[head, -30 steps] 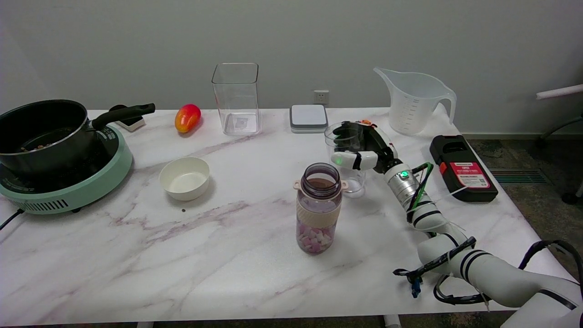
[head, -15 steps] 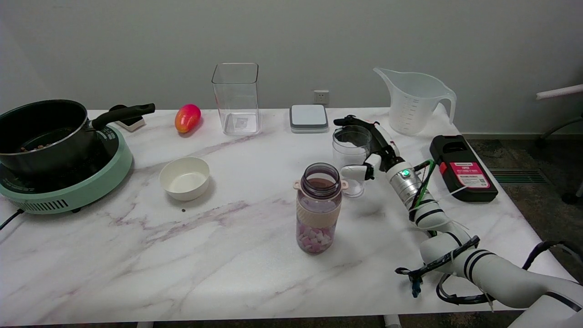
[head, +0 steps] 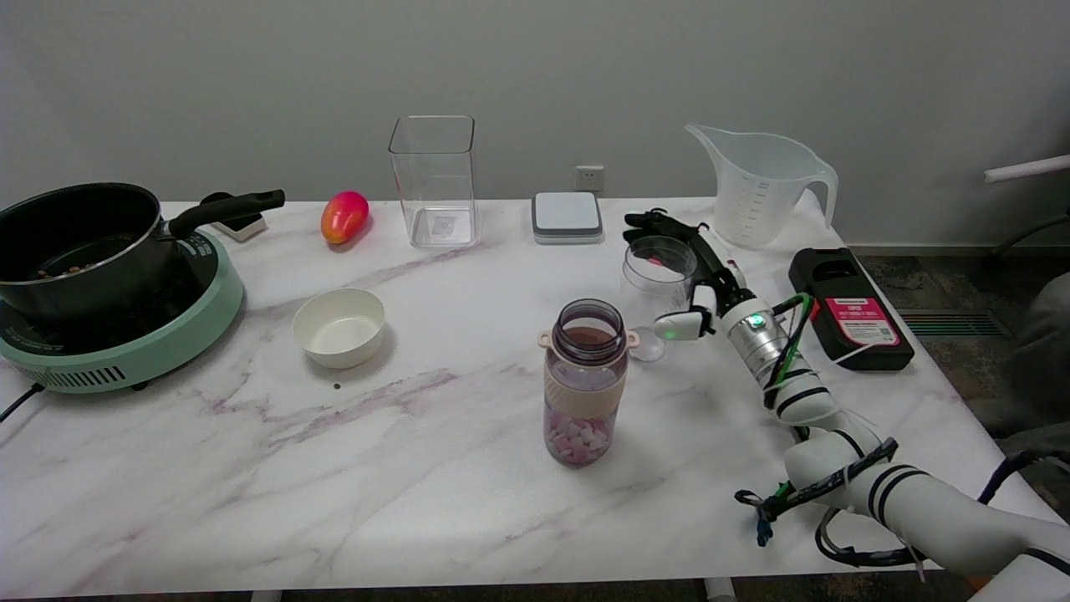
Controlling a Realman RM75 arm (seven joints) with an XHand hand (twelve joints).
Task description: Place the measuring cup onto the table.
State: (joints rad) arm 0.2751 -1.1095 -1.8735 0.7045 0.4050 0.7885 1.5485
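Change: my right hand (head: 695,280) had moved slightly to the right since a second ago, when its fingers wrapped the measuring cup (head: 656,294); the cup had shifted a little that way too.
Fingers: spread apart, dark ones (head: 660,226) arching over the cup's far rim, the white thumb tip (head: 679,326) low by the cup's right side. I couldn't tell whether any of them touched the cup; nothing was clamped.
Measuring cup: clear, upright, standing on the marble table (head: 418,468) just behind and right of the bottle (head: 585,385), its base partly hidden by the bottle's lid ring.
Bottle: my landmark, near the table's middle, open-mouthed, with pink and white pieces in the bottom.
Right arm: it ran in from the lower right, well right of the bottle, green light on at the wrist.
Big jug (head: 765,184): translucent, at the back edge, far behind and right of the bottle.
Black device (head: 848,308): with a red label, right of the bottle, beyond my hand.
Grey-topped box (head: 567,216): straight behind the bottle, near the wall.
Clear square container (head: 435,180): behind and left of the bottle.
Red-yellow fruit (head: 343,216): further left along the back.
White bowl (head: 338,327): left of the bottle, well apart.
Pot (head: 79,242): black, on the green cooker (head: 150,343), far left of the bottle.
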